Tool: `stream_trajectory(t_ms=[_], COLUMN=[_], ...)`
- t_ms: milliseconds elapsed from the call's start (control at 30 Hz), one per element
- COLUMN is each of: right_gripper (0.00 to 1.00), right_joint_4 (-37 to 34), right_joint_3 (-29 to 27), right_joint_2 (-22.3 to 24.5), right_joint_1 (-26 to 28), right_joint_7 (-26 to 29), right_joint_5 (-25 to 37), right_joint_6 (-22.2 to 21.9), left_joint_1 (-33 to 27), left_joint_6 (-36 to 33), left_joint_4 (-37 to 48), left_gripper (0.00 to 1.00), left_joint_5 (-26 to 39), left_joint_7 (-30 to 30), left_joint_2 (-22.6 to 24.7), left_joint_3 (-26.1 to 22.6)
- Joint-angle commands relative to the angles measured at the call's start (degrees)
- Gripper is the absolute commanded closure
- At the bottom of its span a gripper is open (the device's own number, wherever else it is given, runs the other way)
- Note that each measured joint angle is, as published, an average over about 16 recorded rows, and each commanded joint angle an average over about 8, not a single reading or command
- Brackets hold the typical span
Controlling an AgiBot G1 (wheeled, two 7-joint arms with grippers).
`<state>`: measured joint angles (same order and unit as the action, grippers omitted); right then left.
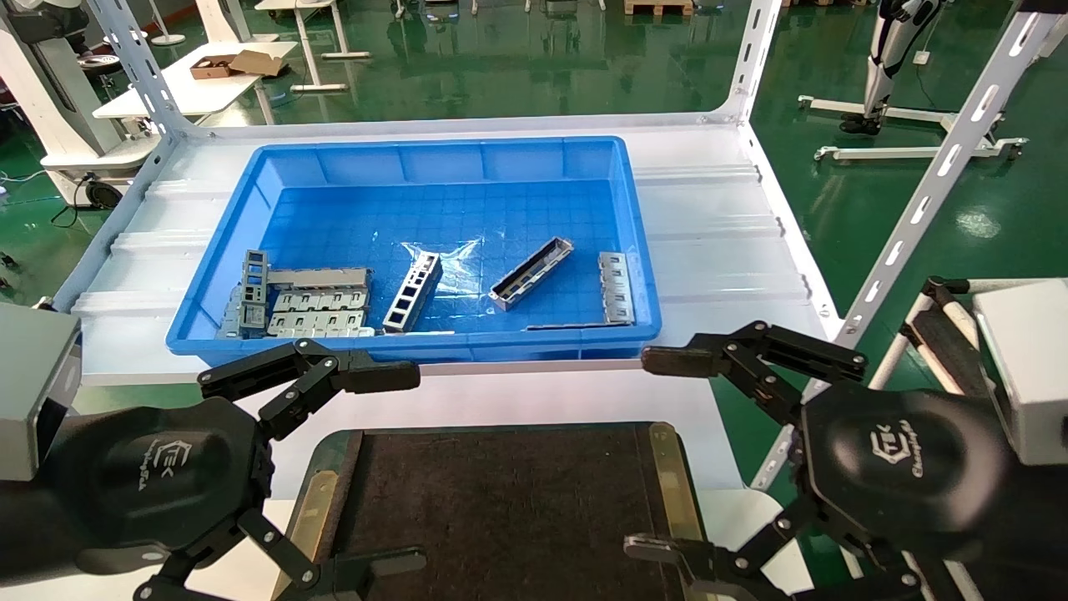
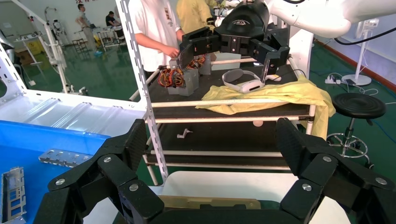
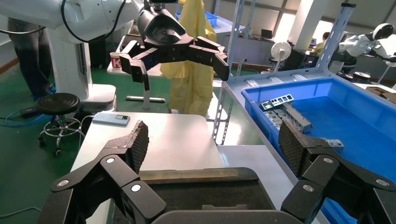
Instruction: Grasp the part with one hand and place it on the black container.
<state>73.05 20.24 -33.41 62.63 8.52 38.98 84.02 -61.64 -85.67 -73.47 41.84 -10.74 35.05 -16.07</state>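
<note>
The part (image 1: 531,273), a narrow grey metal channel, lies at an angle on the floor of the blue bin (image 1: 250,179), right of centre. The black container (image 1: 501,509) lies on the near table between my two hands, with brass strips along its sides. It also shows in the right wrist view (image 3: 210,191). My left gripper (image 1: 392,469) is open and empty over the container's left edge. My right gripper (image 1: 659,455) is open and empty over its right edge. Both are nearer to me than the bin, well apart from the part.
In the bin a ladder-like frame (image 1: 413,292) lies left of the part, a stack of flat plates (image 1: 317,313) at the front left, and a tabbed plate (image 1: 616,288) at the front right. White shelf posts (image 1: 934,179) rise at the right.
</note>
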Motion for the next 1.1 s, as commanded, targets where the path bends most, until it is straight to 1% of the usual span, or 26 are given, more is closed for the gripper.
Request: stream_trajectory(t_ms=[33, 433, 600, 833, 1100], right_gripper=[0.00, 0.00, 0.00, 0.00, 0.00], right_joint_4=[0.0, 0.0, 0.0, 0.0, 0.0], right_joint_3=[0.0, 0.0, 0.0, 0.0, 0.0], right_joint_2=[0.0, 0.0, 0.0, 0.0, 0.0], right_joint_1=[0.0, 0.0, 0.0, 0.0, 0.0], right_joint_7=[0.0, 0.0, 0.0, 0.0, 0.0], right_joint_5=[0.0, 0.0, 0.0, 0.0, 0.0], right_joint_6=[0.0, 0.0, 0.0, 0.0, 0.0], left_joint_1=[0.0, 0.0, -0.1, -1.7, -7.2], left_joint_6=[0.0, 0.2, 1.5, 5.3, 10.3], left_joint_4=[0.0, 0.0, -0.1, -0.5, 0.8], left_gripper=[0.00, 0.00, 0.00, 0.00, 0.00], left_joint_5=[0.0, 0.1, 1.3, 5.8, 13.4], left_joint_7=[0.0, 0.1, 0.4, 0.7, -0.3], left_joint_2=[0.0, 0.0, 0.4, 2.5, 7.3], left_joint_3=[0.0, 0.0, -0.2, -1.6, -4.8])
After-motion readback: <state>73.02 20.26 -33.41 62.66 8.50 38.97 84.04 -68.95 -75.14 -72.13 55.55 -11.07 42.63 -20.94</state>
